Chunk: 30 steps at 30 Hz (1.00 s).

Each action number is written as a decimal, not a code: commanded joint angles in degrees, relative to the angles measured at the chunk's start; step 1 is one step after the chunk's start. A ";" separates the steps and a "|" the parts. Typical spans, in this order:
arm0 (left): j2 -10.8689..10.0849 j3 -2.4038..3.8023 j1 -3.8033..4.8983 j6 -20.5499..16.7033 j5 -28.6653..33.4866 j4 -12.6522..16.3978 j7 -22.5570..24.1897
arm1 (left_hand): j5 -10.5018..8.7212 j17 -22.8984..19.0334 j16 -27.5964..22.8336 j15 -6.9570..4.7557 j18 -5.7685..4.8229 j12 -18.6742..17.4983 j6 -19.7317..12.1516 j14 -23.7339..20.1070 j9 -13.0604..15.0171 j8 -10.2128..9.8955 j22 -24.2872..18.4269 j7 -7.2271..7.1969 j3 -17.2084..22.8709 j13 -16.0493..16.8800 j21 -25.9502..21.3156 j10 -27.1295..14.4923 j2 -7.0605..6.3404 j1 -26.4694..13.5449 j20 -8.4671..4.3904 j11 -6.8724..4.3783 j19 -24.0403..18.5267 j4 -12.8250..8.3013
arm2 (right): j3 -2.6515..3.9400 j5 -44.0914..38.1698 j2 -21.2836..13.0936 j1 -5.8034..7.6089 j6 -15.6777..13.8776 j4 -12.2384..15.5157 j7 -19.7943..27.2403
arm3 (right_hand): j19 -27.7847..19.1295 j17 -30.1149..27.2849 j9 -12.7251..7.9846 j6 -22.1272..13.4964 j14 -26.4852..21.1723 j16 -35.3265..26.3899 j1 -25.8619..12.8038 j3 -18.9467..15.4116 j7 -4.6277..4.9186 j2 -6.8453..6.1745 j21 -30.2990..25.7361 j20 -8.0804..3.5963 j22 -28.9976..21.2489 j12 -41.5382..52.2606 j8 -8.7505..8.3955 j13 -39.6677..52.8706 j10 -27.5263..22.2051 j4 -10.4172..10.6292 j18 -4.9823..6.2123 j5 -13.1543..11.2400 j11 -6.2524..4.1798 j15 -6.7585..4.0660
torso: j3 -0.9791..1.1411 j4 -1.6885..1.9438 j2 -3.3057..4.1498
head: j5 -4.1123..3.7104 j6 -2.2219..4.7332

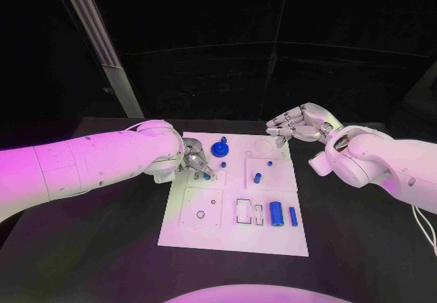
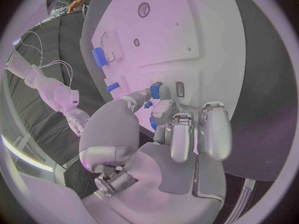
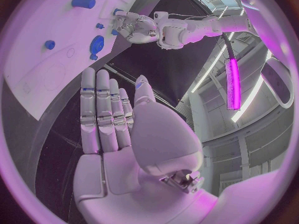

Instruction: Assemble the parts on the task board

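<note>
I see the board (image 1: 196,221) flat mid-table, long side running away from me. My left hand (image 1: 193,158) sits over the board's left edge in its far half, fingers curled down. In the left wrist view the fingertips (image 2: 163,104) close round a small blue part (image 2: 156,90) right at the board surface; looks like a pinch between thumb and finger, so I call it holding that part. Whether the part is seated in a hole or just touching the plate, I cannot tell. My right hand (image 1: 296,128) hangs off the board's far right corner, just beside the edge and not touching it. In the right wrist view its fingers (image 3: 98,109) lie straight and side by side, palm bare, nothing in it: released. Other parts: a blue gear (image 1: 220,149) near the far edge, just right of the left hand; a small peg (image 1: 223,165) right behind it toward me; a short stub (image 1: 259,176) in the middle-right panel with another little one (image 1: 269,163) beyond it. Near right, a fat cylinder (image 1: 276,212) and a slimmer bar (image 1: 293,216) lie side by side, apart, next to two empty rectangular slots (image 1: 244,211).
</note>
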 commanded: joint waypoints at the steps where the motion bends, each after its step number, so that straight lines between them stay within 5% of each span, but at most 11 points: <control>1: 0.25 -0.01 -0.01 1.02 0.20 -0.17 -0.41 | 0.16 15.09 0.18 -0.37 -0.71 0.25 0.48 6.06 -0.12 -0.23 0.18 0.05 -0.54 0.24 0.35 0.49 0.15 -0.56 -0.41 -0.01 1.49 0.18 | 0.03 0.14 -0.01 0.11 0.28 0.21 0.58 | -0.14 -0.06 -0.03 -0.45 -0.32 -0.21 0.05 -0.28 -0.02 0.43 -0.20 0.17 -0.07 -0.35 -0.33 -0.06 -0.50 0.05 0.60 0.24 -0.04 0.21 | 0.01 0.00 -0.02 | 0.01 0.05; 16: 0.88 -0.01 0.00 2.77 0.68 -0.72 -0.58 | 0.13 15.09 0.18 -0.43 -0.82 1.23 1.34 6.06 -0.30 -0.35 0.82 -0.11 -2.15 1.59 0.72 1.20 0.31 -1.73 -0.47 -0.12 1.67 1.27 | 0.04 0.14 -0.27 0.12 0.28 0.43 0.50 | -0.22 -0.07 -0.04 -0.51 -0.42 -0.31 0.06 -0.34 0.03 0.43 -0.30 0.21 -0.12 -0.44 -0.34 -0.09 -0.61 0.04 0.59 0.36 0.01 0.27 | -0.02 0.03 -0.02 | -0.13 -0.06; 23: 0.80 -0.01 0.00 1.81 0.87 -1.18 -0.61 | -0.41 15.09 0.18 -0.35 -0.88 1.46 2.30 6.06 -0.48 -0.51 1.14 0.02 -7.55 1.93 0.89 1.45 -0.69 -5.49 -0.43 -0.03 1.72 4.28 | 0.04 0.14 -0.25 0.12 0.27 0.44 0.51 | -0.29 -0.09 -0.05 -0.59 -0.51 -0.41 -0.02 -0.45 0.08 0.40 -0.39 0.25 -0.17 -0.51 -0.36 -0.11 -0.69 0.07 0.59 0.42 0.07 0.32 | -0.06 0.06 -0.01 | -0.15 0.01; 25: 0.74 -0.01 0.00 1.28 1.02 -1.28 -0.60 | -3.40 15.09 0.18 -0.47 -0.90 1.49 2.49 6.06 -0.55 -0.65 1.31 -0.18 -10.87 2.01 0.96 1.49 -0.76 -6.05 -0.47 -0.12 1.75 5.38 | 0.04 0.14 -0.25 0.12 0.27 0.42 0.53 | -0.29 -0.09 -0.05 -0.59 -0.51 -0.41 -0.02 -0.45 0.08 0.40 -0.39 0.25 -0.17 -0.51 -0.36 -0.11 -0.69 0.07 0.59 0.42 0.07 0.32 | -0.06 0.07 -0.02 | -0.16 0.03; 28: 0.67 0.00 0.00 0.23 1.25 -1.41 -0.52 | -10.38 15.09 0.18 -0.52 -0.91 1.44 2.57 6.06 -0.62 -0.84 1.48 -0.26 -14.69 1.99 1.03 1.49 -0.17 -6.01 -0.61 -0.23 1.77 7.06 | 0.04 0.14 -0.22 0.12 0.27 0.37 0.57 | -0.33 -0.09 -0.05 -0.66 -0.56 -0.47 -0.13 -0.53 0.12 0.39 -0.46 0.29 -0.21 -0.56 -0.37 -0.11 -0.74 0.13 0.58 0.43 0.12 0.36 | -0.07 0.05 -0.02 | -0.16 0.09; 30: 0.60 0.01 0.00 -0.42 1.38 -1.43 -0.42 | -11.92 15.09 0.18 -0.56 -0.93 1.47 2.59 6.06 -0.63 -0.90 1.61 -0.27 -16.24 2.05 1.09 1.52 0.12 -5.96 -0.62 -0.24 1.79 7.95 | 0.04 0.14 -0.18 0.12 0.28 0.34 0.60 | -0.33 -0.09 -0.05 -0.66 -0.56 -0.47 -0.13 -0.53 0.12 0.39 -0.46 0.29 -0.21 -0.56 -0.37 -0.11 -0.74 0.13 0.58 0.43 0.12 0.36 | -0.07 0.05 0.00 | -0.15 0.13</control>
